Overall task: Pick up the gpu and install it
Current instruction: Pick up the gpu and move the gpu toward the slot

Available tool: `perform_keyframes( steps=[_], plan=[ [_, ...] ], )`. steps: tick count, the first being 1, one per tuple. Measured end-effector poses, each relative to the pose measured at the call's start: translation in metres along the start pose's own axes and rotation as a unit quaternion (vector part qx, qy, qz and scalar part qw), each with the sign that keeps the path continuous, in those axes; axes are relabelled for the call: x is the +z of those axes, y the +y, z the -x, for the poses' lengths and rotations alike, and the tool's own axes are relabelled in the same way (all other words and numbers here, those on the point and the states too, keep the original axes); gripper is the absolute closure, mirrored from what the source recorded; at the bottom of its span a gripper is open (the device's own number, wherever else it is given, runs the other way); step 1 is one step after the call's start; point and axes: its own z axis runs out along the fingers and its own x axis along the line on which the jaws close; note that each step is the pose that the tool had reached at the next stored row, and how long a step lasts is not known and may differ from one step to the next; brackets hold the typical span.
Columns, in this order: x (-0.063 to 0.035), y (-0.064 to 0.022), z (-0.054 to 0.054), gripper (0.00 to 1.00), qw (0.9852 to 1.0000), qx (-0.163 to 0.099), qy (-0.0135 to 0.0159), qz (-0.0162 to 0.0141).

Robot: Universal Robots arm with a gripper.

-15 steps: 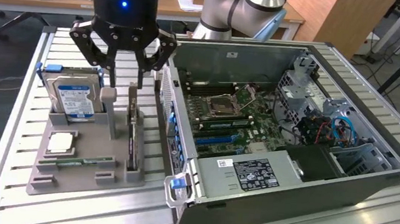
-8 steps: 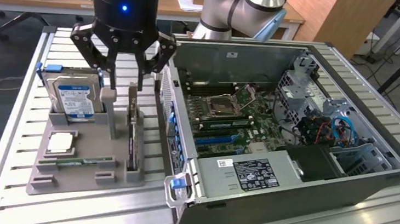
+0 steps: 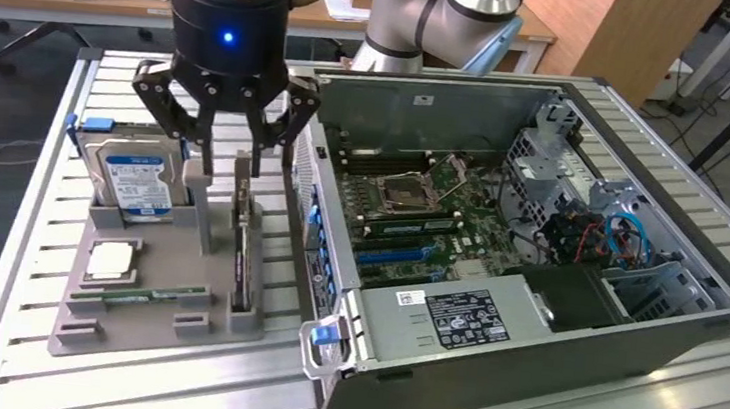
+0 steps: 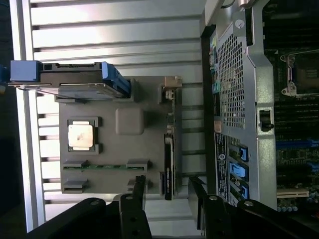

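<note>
The gpu (image 3: 244,243) is a thin dark card standing on its edge in a slot of the grey holder tray (image 3: 180,247), next to the open computer case (image 3: 537,231). My gripper (image 3: 245,168) hangs over the card's middle, open, with one finger on each side of the card and a gap to it on both sides. In the wrist view the gpu (image 4: 169,149) runs straight toward the gap between the two black fingers (image 4: 139,189) of the gripper (image 4: 168,191). Nothing is held.
On the same tray (image 4: 129,149) stand a silver hard drive with a blue label (image 3: 134,177), a square processor chip (image 3: 111,261) and a green memory stick (image 3: 142,296). The case's motherboard (image 3: 405,203) lies exposed, its metal wall close beside the gpu. The slatted aluminium table (image 3: 120,382) carries everything.
</note>
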Motion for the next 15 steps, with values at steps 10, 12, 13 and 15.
perform_keyframes(
  steps=[10,12,13,15],
  plan=[
    [0.0175,-0.0007,0.001,0.53,1.0000,0.000,0.0000,0.0000],
    [0.0211,-0.0009,0.001,0.53,1.0000,0.000,0.0000,0.0000],
    [0.0229,-0.0009,0.001,0.53,1.0000,0.000,0.0000,0.0000],
    [0.0266,-0.0011,0.001,0.53,1.0000,0.000,0.0000,0.0000]
  ],
)
